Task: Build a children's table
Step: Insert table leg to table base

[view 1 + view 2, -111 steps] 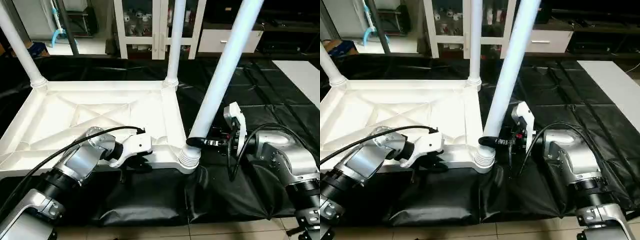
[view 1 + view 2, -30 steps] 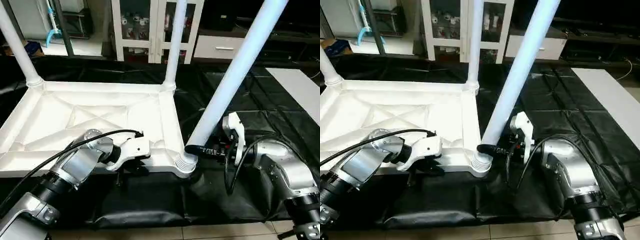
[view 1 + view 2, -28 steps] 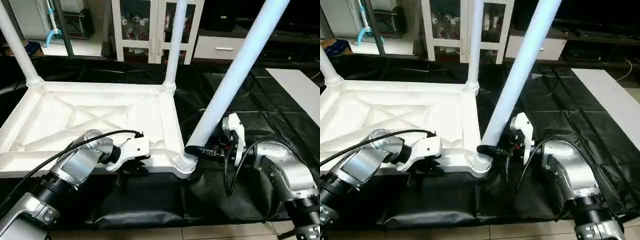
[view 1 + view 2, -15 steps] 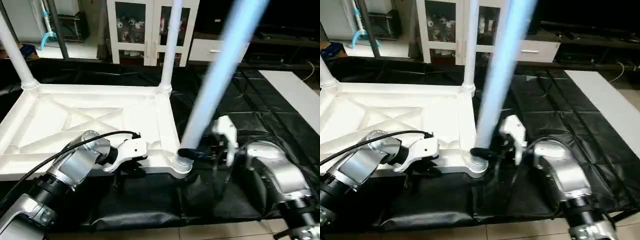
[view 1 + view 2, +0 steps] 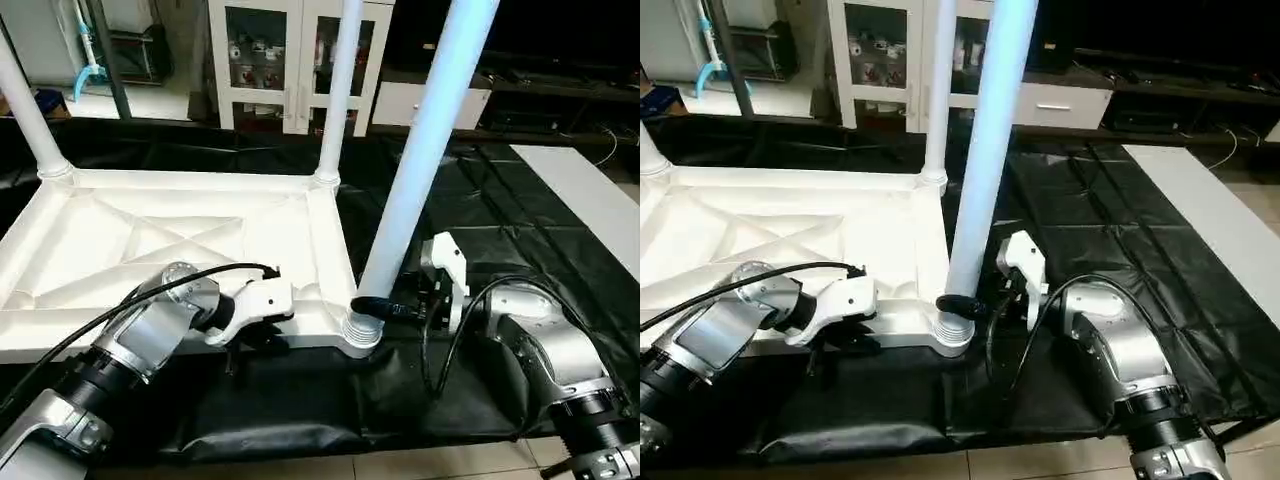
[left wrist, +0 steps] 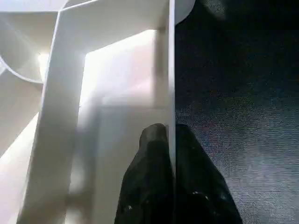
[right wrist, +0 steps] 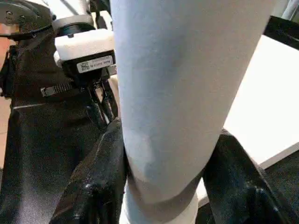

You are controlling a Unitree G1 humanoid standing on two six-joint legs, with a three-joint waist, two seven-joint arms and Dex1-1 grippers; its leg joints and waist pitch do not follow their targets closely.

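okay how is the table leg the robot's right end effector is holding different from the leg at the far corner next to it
The near leg leans slightly and has the right end effector clamped around its base, a ribbed collar showing at its corner socket. The far leg stands upright, untouched, seated flush in its socket. Both are white tapered tubes rising from the upturned tabletop.

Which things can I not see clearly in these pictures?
- Leg's threaded end: hidden inside the corner socket, head views.
- Legs' upper ends: cut by the head views' top edge.
- Right gripper's inner pads: covered by the leg, right wrist view.
- Tabletop's near-left corner: cut off by the head views' left edge.
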